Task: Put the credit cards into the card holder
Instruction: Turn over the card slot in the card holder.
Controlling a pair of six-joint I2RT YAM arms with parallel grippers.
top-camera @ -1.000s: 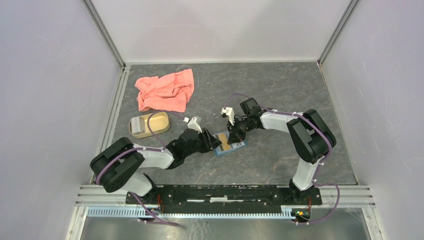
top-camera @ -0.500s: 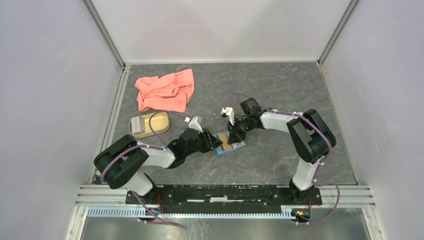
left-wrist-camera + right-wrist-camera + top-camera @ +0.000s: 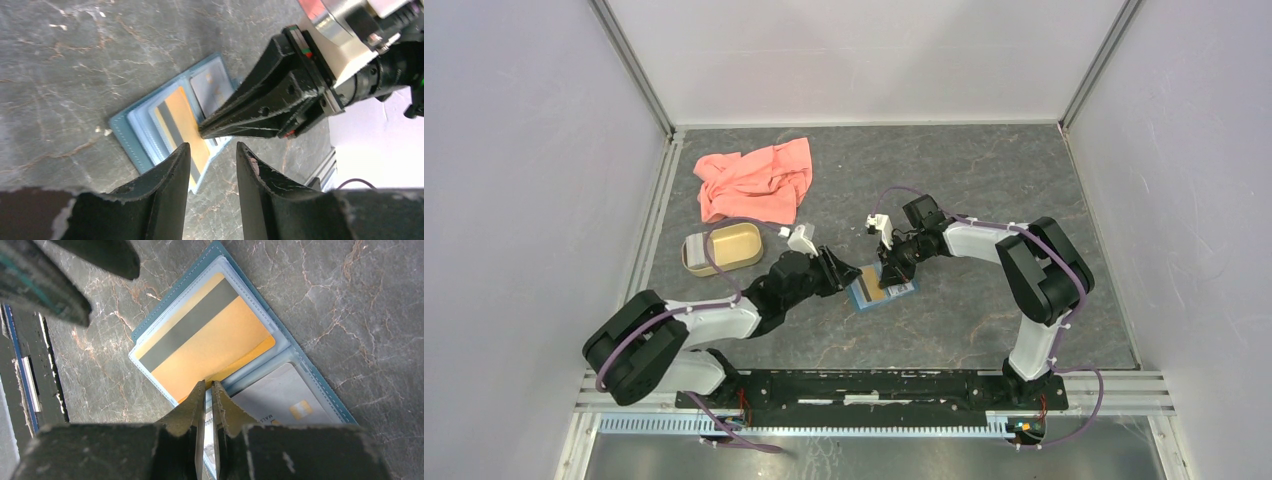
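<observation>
**Desk:** Where does the card holder [image 3: 882, 292] lie?

**Photographer:** Spread open near the middle of the tabletop [image 3: 984, 180], a little toward its near edge. Its length runs roughly left to right. A gold card [image 3: 210, 335] fills the half on the left arm's side, and a pale card [image 3: 285, 400] sits in the other half. The gold card's dark stripe runs parallel to the fold.

**Desk:** And the grippers?

**Photographer:** The right gripper [image 3: 208, 385] comes down from the far-right side. Its jaws are drawn almost together and its tips rest on the gold card's inner edge at the fold. Whether they pinch a clear sleeve there I cannot tell. The left gripper [image 3: 212, 146] hangs just beside the holder's left end, jaws part-way apart and empty, pointing along the holder's length.

**Desk:** Which arm is nearer?

**Photographer:** The right one is touching and the left is a shade off. The next move probably turns on seating the gold card deeper, a push away from the fold toward the left end.

**Desk:** Is there room to work?

**Photographer:** There is bare stone all round. The pink cloth [image 3: 754, 180] and tan dish [image 3: 724, 247] sit well apart, toward the far-left corner. The only crowding is the two grippers over one small wallet.
</observation>
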